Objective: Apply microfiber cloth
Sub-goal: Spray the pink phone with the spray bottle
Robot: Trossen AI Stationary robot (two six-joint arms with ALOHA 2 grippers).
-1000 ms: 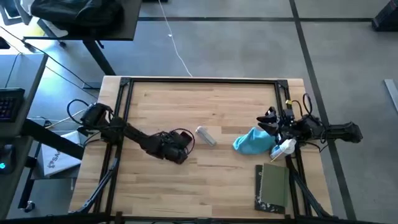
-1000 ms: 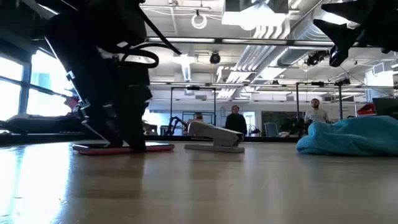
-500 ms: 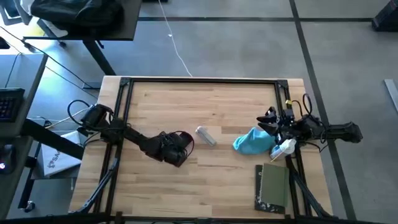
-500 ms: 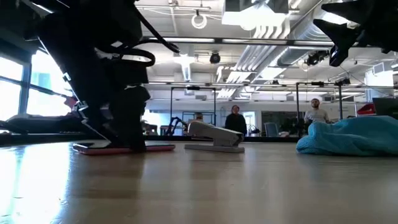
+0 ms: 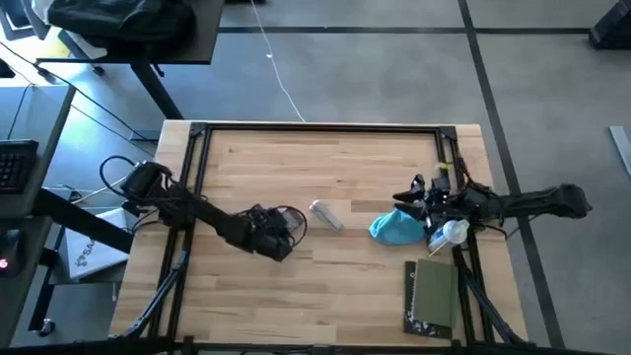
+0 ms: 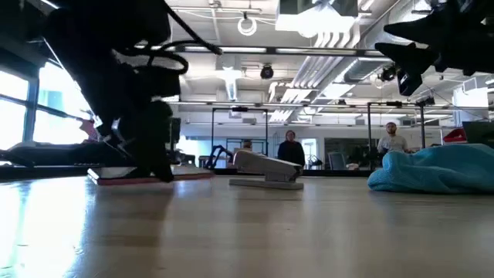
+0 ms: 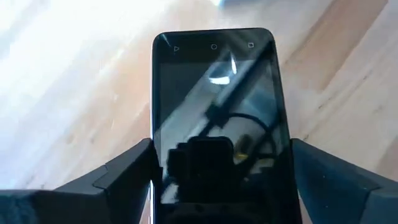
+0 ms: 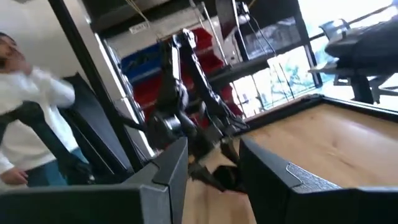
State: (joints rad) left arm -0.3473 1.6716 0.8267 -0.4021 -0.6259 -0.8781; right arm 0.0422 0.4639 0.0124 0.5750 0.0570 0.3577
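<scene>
- Turquoise microfiber cloth (image 5: pixel 398 227) lies bunched on the bench (image 5: pixel 335 168), directly below the right gripper (image 5: pixel 418 197); jaws apart, empty.
- Left gripper (image 5: pixel 277 237): jaws clamped on a phone (image 7: pixel 214 124).

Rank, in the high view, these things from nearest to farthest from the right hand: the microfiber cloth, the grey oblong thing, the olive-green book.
From the right hand:
1. Microfiber cloth, just below it, toward the table's front.
2. Olive-green book, at the front right corner.
3. Grey oblong thing, at mid-table, toward the left arm.
</scene>
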